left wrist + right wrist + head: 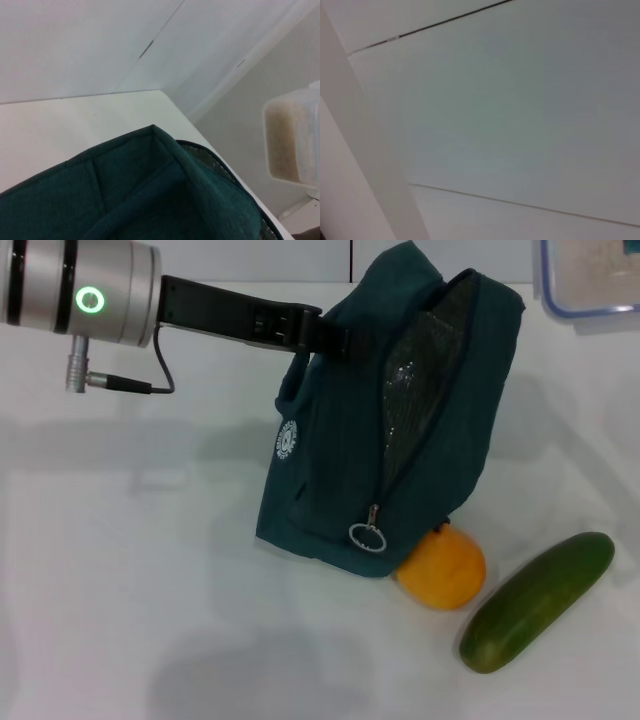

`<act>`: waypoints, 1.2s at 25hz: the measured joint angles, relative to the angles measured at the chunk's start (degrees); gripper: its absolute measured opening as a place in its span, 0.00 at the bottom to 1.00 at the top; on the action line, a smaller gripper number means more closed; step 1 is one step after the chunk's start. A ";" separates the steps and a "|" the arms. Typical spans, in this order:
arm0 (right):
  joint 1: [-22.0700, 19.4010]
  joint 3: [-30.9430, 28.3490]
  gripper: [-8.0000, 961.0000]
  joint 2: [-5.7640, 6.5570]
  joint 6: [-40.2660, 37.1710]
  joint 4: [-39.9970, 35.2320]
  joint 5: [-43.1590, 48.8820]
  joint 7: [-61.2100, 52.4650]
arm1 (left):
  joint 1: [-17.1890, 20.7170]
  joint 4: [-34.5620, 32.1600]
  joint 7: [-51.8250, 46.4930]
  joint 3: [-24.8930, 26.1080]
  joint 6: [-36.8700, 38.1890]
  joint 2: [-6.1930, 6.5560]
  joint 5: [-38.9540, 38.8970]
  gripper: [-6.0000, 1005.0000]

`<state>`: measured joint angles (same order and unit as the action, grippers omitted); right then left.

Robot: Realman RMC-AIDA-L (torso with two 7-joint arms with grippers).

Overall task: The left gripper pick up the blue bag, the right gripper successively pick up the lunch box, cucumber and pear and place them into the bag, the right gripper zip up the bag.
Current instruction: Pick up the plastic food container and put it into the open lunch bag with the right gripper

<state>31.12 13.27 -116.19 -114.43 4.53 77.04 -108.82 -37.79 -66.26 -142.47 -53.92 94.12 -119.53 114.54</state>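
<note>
A: Nearest the head camera is the cucumber [538, 600], lying on the white table [120, 570] at the right, with the orange-yellow pear just to its left, touching the bottom corner of the blue bag [330, 470].

B: And on the left?

A: The left gripper [325, 335] reaches in from the left and meets the bag's top edge. It seems clamped on the fabric and the bag looks held up by it, though the fingers themselves are hidden, so that is my judgement. The zipper pull [367, 536] hangs low and the mouth gapes, showing the silver lining [420, 390].

B: What could go wrong?

A: The bag leans on the pear. Lifting the pear could let the bag swing or sag and narrow the mouth. A thin pinch of cloth might also slip under added weight.

B: The right gripper?

A: Not in sight; its wrist camera shows only bare wall. The lunch box [590, 275] is held up in the air at the top right, to the right of the bag, partly cut off.
</note>
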 joint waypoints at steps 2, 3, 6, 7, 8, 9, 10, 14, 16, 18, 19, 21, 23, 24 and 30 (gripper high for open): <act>0.97 0.00 0.11 0.00 0.42 0.05 0.00 0.32 | -0.01 0.00 -0.38 -0.42 -0.02 0.00 -0.93 0.07; 1.25 0.00 0.11 0.00 0.85 0.06 0.01 0.44 | 0.02 0.01 -0.50 -0.58 -0.04 0.00 -1.24 0.07; 2.34 0.05 0.12 0.00 2.92 0.43 0.24 1.12 | 0.15 0.05 -0.98 -1.38 -0.32 -0.01 -2.62 0.07; 2.76 0.13 0.12 0.00 3.59 0.63 0.31 1.47 | 0.22 0.02 -1.07 -1.70 -0.54 -0.03 -3.02 0.07; 3.40 0.32 0.12 0.00 4.49 0.94 0.43 2.07 | 0.28 0.01 -1.10 -2.01 -0.87 -0.04 -3.27 0.07; 3.87 0.49 0.12 0.00 5.07 1.11 0.51 2.43 | 0.32 0.01 -1.11 -2.16 -1.10 -0.04 -3.37 0.07; 4.31 0.62 0.12 0.00 5.68 1.27 0.60 2.77 | 0.34 0.12 -1.12 -2.30 -1.44 -0.04 -3.41 0.07; 6.21 0.71 0.13 0.00 8.49 3.13 2.14 5.00 | 0.43 0.50 -1.11 -2.43 -2.13 -0.12 -3.47 0.07; 6.59 0.76 0.14 0.00 9.42 3.68 3.20 5.67 | 0.48 0.54 -1.08 -2.45 -2.26 -0.15 -3.52 0.07; 6.85 0.82 0.14 0.00 10.42 4.50 4.51 6.50 | 0.65 0.83 -0.85 -2.57 -2.45 -0.23 -4.25 0.07; 6.85 0.82 0.14 0.00 10.86 4.81 5.11 6.86 | 0.72 0.95 -0.77 -2.58 -2.47 -0.23 -4.46 0.07; 6.59 0.81 0.15 0.00 11.95 5.57 6.21 7.92 | 0.86 1.19 -0.67 -2.61 -2.50 -0.18 -4.70 0.07; 5.91 0.79 0.15 0.00 12.71 5.97 7.23 8.62 | 0.92 1.22 -0.64 -2.59 -2.50 -0.17 -4.72 0.07; 5.60 0.79 0.15 0.00 13.05 6.17 7.72 8.93 | 0.92 1.22 -0.64 -2.54 -2.50 -0.15 -4.72 0.07; 4.09 0.79 0.16 0.00 16.67 7.10 11.46 10.50 | 0.81 1.22 -0.62 -2.30 -2.56 0.00 -4.74 0.07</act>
<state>35.21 14.06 -116.19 -97.76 11.62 88.50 -98.32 -36.99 -65.04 -143.09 -56.22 91.57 -119.53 109.80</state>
